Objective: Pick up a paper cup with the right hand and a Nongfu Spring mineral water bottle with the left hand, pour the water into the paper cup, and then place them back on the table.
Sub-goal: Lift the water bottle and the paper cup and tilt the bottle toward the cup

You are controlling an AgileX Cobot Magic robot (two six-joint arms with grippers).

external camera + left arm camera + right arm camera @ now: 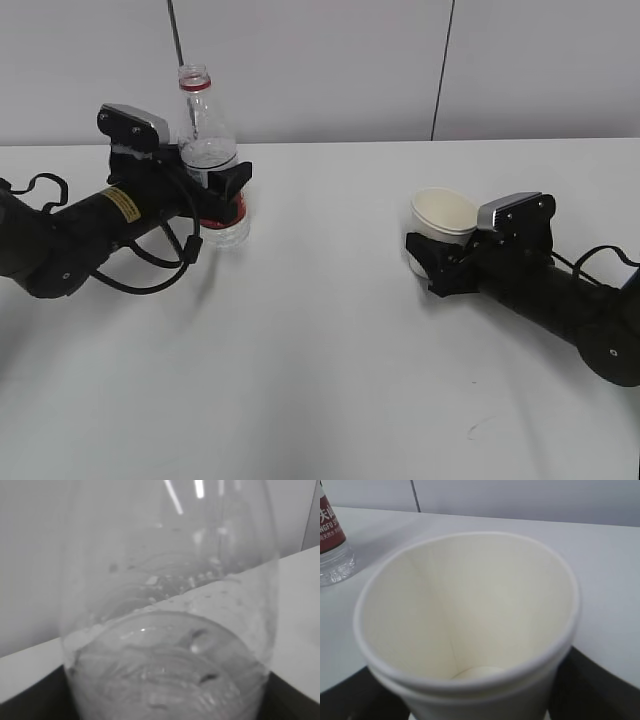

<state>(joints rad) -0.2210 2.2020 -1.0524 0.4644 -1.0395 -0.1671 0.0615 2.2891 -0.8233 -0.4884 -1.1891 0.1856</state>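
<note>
Nearest the exterior camera lies bare tabletop, the large plain white table (320, 380), with a small dark scuff (478, 428) towards the right.

Further back on the right, the black tubular right hand (437, 262) has its jaws closed around the lower wall of the small cream-white paper cup (441, 222). The cup stands upright with its mouth upward. Its base is partly hidden behind the jaws, so contact with the table cannot be judged. In the right wrist view the cup (470, 630) fills the frame, its bottom edge is cut off, and no liquid can be made out inside.

Farther back on the left, the black left hand (212, 190), bearing a yellow sticker whose print is too small to read, clamps the middle of the tall clear plastic Nongfu Spring mineral water bottle (207, 135). The bottle's long axis is vertical, with the uncapped neck and its red ring on top. The gripper covers most of the red label. The right wrist view shows part of it, reading "NGFU". The left wrist view is blurred; clear water (165, 675) sits about halfway up the bottle, and the fingers are cut off.
</note>
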